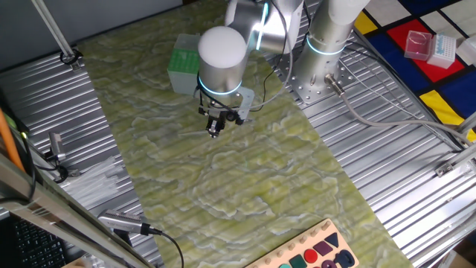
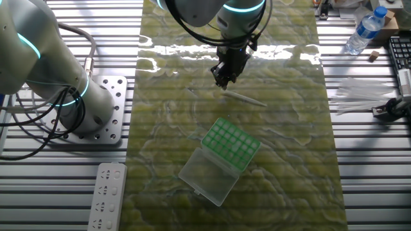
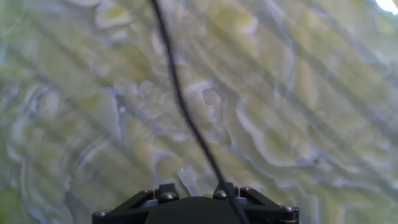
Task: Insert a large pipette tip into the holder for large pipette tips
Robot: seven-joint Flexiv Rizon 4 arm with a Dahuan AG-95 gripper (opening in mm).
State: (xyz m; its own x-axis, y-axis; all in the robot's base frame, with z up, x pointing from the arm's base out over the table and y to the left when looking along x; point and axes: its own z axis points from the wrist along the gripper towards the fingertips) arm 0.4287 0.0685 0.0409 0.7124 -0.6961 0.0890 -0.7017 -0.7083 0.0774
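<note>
The large pipette tip [image 2: 244, 97] lies flat on the green marbled mat, a thin clear sliver just below and right of my gripper [image 2: 223, 79]. My gripper [image 1: 215, 130] hangs low over the tip's near end, fingers pointing down. In the hand view a pale piece of the tip [image 3: 186, 181] shows between the two jaw blocks, which stand apart with nothing gripped. The holder for large pipette tips [image 2: 232, 142], green gridded top and clear lid folded open beside it, sits nearer the front of the mat. In one fixed view the holder [image 1: 180, 62] is partly hidden behind my wrist.
A red box [image 1: 419, 43] and a blue-and-white box [image 1: 444, 48] rest on the coloured sheet far right. A water bottle [image 2: 363, 29], a bundle of clear plastic [image 2: 359, 96], a power strip [image 2: 109, 196] and the arm's base [image 2: 96, 109] flank the mat. A black cable [image 3: 186, 118] crosses the hand view.
</note>
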